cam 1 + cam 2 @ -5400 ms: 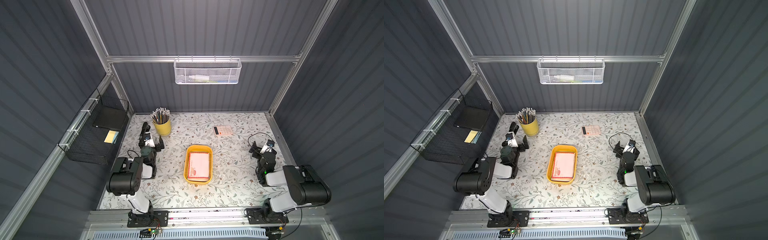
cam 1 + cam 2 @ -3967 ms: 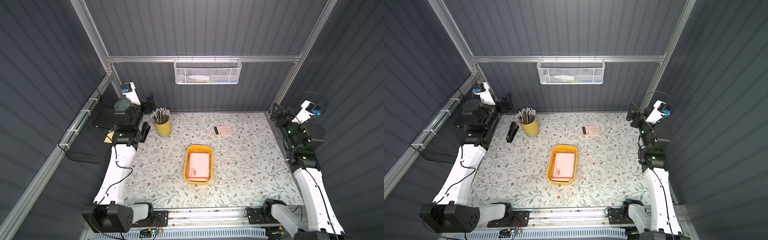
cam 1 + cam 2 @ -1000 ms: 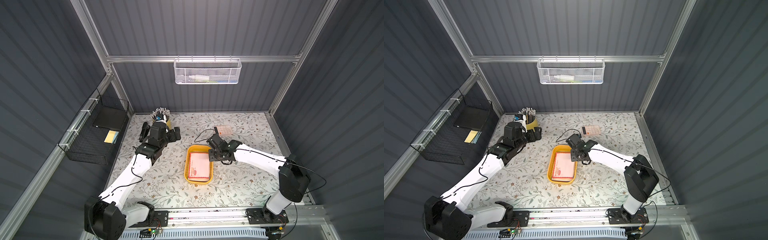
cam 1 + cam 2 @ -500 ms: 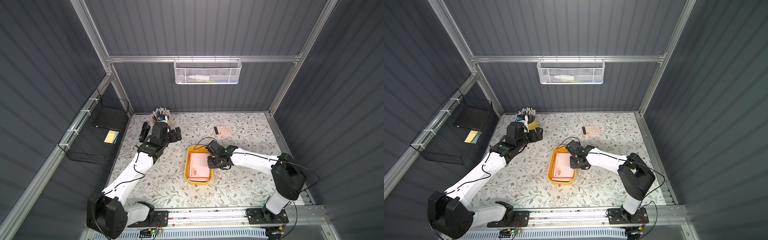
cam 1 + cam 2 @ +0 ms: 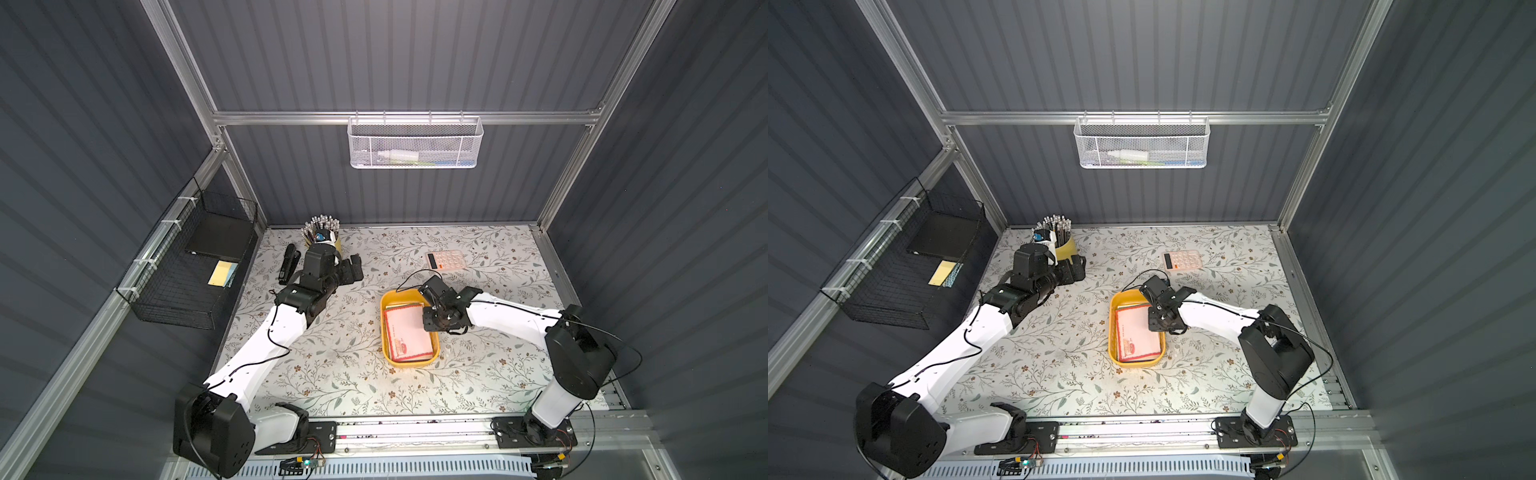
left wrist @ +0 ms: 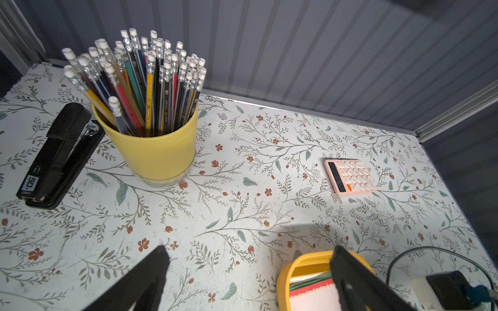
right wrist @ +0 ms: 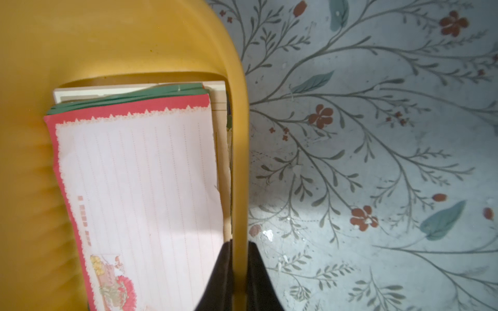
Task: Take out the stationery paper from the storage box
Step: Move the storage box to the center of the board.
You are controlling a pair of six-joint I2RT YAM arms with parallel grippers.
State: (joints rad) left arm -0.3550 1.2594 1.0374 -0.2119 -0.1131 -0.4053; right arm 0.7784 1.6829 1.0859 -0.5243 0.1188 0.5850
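Stretching low, the right hand (image 7: 239, 243) pinches the storage box (image 7: 237, 121) rim; the left hand (image 6: 249, 249) hovers open.

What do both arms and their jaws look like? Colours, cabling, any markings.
The left arm and right arm match: smooth white link shells, bulky black joint housings, and black base plates bolted to a silver rail. Thin black cables run exposed along each arm up to the wrist. The jaws are matte black, flat and tapered to narrow tips. No markings are legible.
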